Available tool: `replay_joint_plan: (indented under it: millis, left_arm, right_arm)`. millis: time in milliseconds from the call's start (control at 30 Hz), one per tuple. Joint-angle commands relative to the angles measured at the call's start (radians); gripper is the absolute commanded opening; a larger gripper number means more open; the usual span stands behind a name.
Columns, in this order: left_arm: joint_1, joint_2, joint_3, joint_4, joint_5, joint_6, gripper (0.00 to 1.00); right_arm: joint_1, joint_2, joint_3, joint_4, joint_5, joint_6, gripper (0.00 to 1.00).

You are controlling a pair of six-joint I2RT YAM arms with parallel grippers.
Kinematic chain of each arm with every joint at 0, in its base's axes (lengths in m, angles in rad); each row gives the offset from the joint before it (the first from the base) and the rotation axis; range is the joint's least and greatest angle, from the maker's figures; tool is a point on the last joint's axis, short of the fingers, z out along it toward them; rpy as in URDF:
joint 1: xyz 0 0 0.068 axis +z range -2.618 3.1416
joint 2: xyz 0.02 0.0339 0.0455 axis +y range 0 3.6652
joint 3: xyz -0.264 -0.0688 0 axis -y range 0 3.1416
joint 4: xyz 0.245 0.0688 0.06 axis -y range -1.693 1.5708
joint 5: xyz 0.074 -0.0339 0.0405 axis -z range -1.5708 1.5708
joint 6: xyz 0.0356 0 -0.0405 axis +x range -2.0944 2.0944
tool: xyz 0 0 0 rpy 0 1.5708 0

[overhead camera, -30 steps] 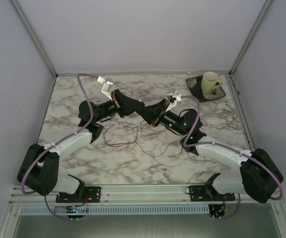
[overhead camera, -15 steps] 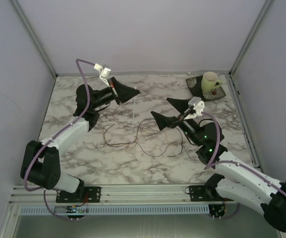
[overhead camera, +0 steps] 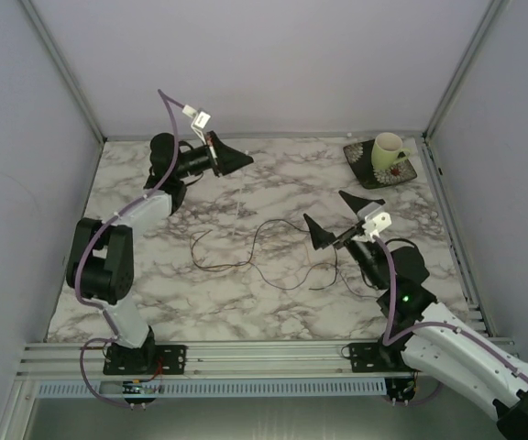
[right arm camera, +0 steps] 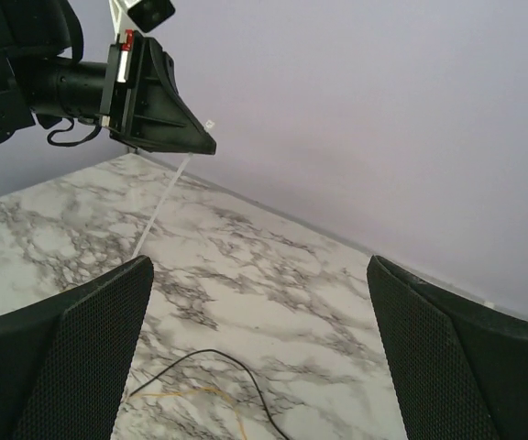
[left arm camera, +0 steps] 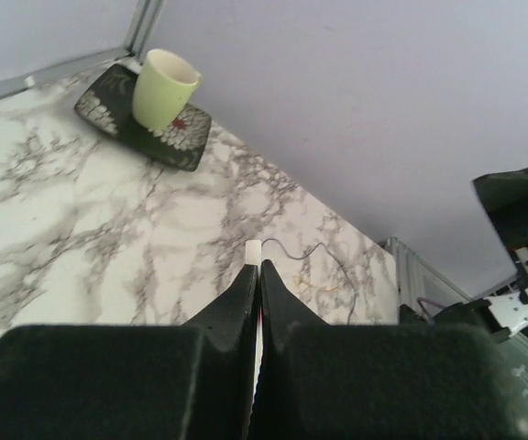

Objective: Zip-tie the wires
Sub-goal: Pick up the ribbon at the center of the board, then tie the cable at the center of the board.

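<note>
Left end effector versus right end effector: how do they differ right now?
The left end effector is shut, pinching a white zip tie; the right end effector is wide open and empty. The left one is at the far edge of the table, on the left side; the right one is on the right side, near the wires. Both have black wedge-shaped fingers, and neither touches the wires.

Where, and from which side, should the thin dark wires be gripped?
Probably the middle of the thin dark wires, where the loops run closest. Come straight down: they lie flat on the white marble table, leaving nothing to catch sideways.
</note>
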Motion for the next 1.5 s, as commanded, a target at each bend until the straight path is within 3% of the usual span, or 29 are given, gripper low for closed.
replay_joint_plan:
  millis: [0,467,833,1133,1467]
  left_arm:
    - [0.036,0.056,0.057,0.018,0.047,0.078,0.0]
    - [0.108,0.234,0.135,0.023,0.073,0.1,0.0]
    - [0.11,0.316,-0.012,0.334,0.031,-0.054,0.0]
    - [0.108,0.262,-0.17,0.377,-0.022,-0.034,0.0]
    - [0.108,0.2,-0.316,0.43,-0.075,-0.015,0.0]
  right_arm:
    - [-0.006,-0.034,-0.014,-0.021,0.006,-0.089,0.99]
    - [-0.005,0.012,-0.092,0.034,-0.025,-0.127,0.99]
    - [0.003,0.133,-0.082,0.071,-0.066,-0.147,0.99]
    - [0.017,0.174,-0.087,0.014,-0.116,-0.302,0.99]
    - [0.03,0.23,-0.099,0.064,-0.169,-0.31,0.99]
